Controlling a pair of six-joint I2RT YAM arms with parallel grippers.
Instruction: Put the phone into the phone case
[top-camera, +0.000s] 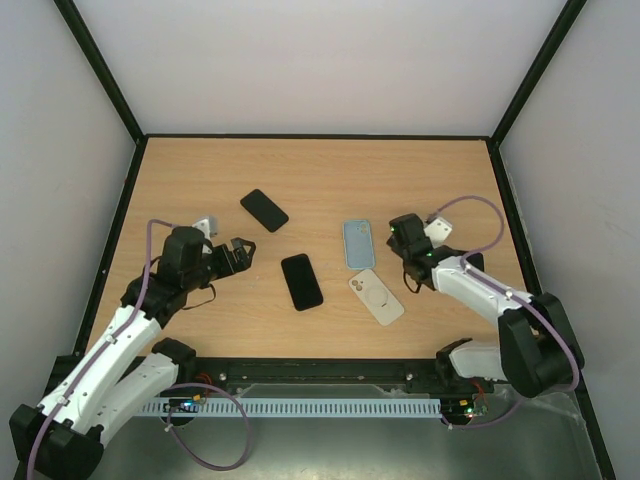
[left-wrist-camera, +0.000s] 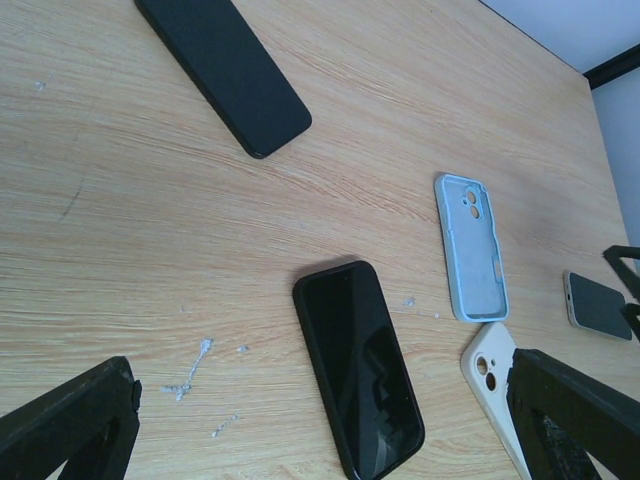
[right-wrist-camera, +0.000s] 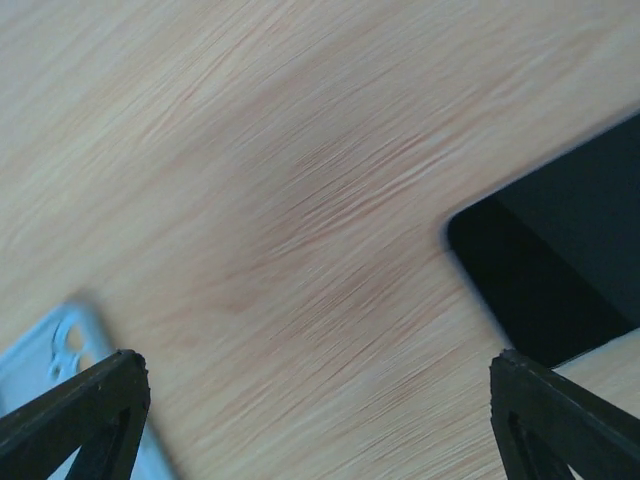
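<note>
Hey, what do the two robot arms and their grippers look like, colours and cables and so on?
Both the left arm and right arm have white link shells with black joints. A purple cable loops along each. The left gripper and right gripper are black, with wedge-shaped fingers, and a small white camera block sits at each wrist.

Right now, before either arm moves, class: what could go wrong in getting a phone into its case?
At least two black phones, near phone and far phone, and two cases, blue case and white case: a wrong pairing may not fit. Both phones lie flat on the table, so a grasp may slip off their edges. The cases lie close together; the right arm's fingers reaching one could nudge the other.
</note>
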